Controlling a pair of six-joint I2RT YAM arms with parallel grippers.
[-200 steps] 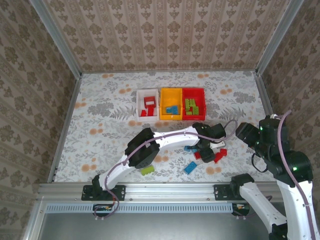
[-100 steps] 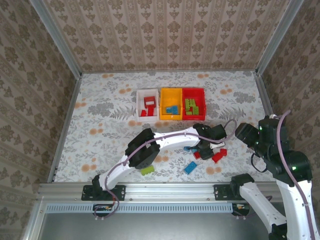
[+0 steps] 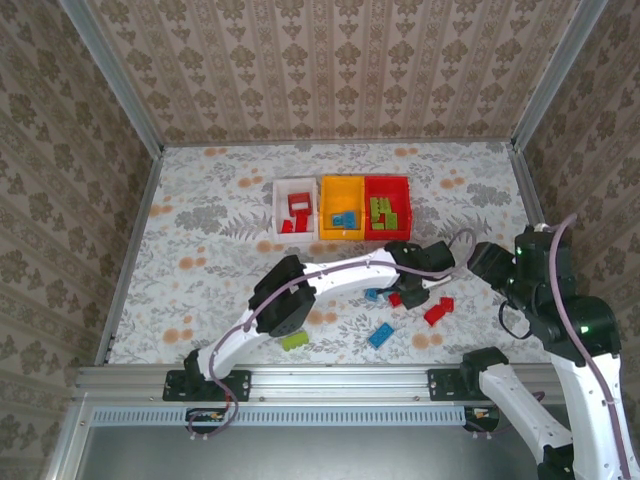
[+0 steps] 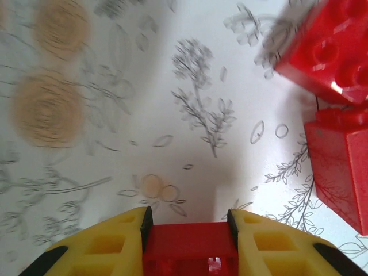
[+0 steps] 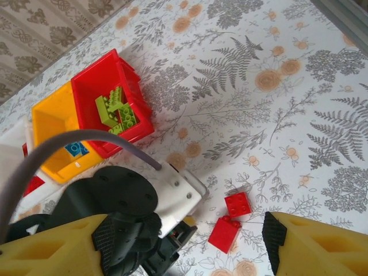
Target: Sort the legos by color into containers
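**Kid:** Where is the lego?

**Me:** A red lego [image 4: 190,248] sits right between my left fingers [image 4: 187,227]. They pinch it on both sides, low over the tabletop [image 4: 172,115]. An upper red lego [image 4: 330,49] and a lower red lego [image 4: 340,167] lie close together, off to the right.

**Kid:** And your other fingers?

**Me:** My right fingers [image 5: 187,230] are spread wide and hold nothing.

**Kid:** What does it all look like?

**Me:** The legos are small, hard and shiny, with round bumps. The tabletop is white with grey leaves and orange flowers. Three boxes stand in a row: the white bin [image 3: 310,225] has red legos, the yellow bin [image 3: 340,195] blue, the red bin [image 3: 402,192] green.

**Kid:** What changed?

**Me:** A second ago my left arm was a bit nearer to me. Now it is closer to the bins.
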